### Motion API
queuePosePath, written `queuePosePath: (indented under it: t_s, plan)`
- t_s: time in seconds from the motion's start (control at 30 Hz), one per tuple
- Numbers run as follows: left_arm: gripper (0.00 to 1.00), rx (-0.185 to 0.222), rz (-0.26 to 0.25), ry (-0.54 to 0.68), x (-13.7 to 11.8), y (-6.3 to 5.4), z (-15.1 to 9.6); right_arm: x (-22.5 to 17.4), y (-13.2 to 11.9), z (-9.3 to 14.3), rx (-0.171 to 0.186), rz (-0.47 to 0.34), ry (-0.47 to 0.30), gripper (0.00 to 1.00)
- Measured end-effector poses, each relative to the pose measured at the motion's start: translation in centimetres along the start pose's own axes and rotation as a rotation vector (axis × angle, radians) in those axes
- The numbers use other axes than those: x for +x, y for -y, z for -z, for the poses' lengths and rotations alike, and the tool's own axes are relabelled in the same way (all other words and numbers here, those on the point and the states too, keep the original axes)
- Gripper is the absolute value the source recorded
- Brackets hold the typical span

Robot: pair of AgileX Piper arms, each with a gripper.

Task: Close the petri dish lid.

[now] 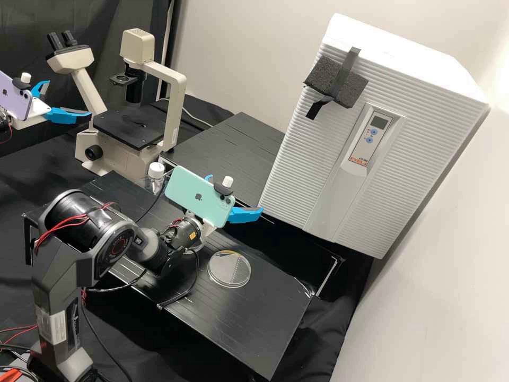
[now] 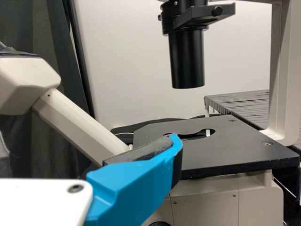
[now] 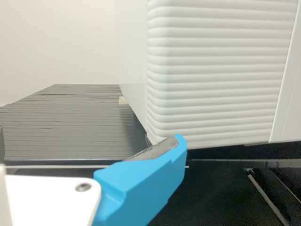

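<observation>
In the high view, my left gripper (image 1: 70,97) is at the far left edge, beside the microscope, its blue fingers apart and nothing between them. My right gripper (image 1: 237,194) hangs above the bench, behind and slightly right of the dish; its fingers stand apart, one partly behind the phone. The clear petri dish (image 1: 229,269) lies flat on the black bench board, its round rims almost over each other; whether the lid is fully seated I cannot tell. In the wrist views, one blue finger each of the left gripper (image 2: 89,141) and the right gripper (image 3: 89,141) shows plainly.
A microscope (image 1: 142,127) stands at the back left, with a white-capped bottle (image 1: 155,178) in front. The large white ribbed cabinet (image 1: 297,159) rises at the right. Black board (image 1: 254,318) extends around the dish; a cable loops left of it.
</observation>
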Motion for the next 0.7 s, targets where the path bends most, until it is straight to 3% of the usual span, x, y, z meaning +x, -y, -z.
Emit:
queuePosePath:
  t_s: [0.3,0.47,0.7]
  plan:
    - [1.00,0.000,0.000,0.000,0.0,0.0,0.0,-0.1,0.0,0.0,0.000,-0.001,-0.001,1.00]
    - [1.00,0.000,0.000,0.000,0.0,0.0,0.0,-1.5,-0.8,-1.2,-0.003,-0.025,0.022,1.00]
    - [1.00,0.000,0.000,0.000,0.0,0.0,0.0,-5.0,-3.2,-2.8,0.055,-0.138,0.031,1.00]
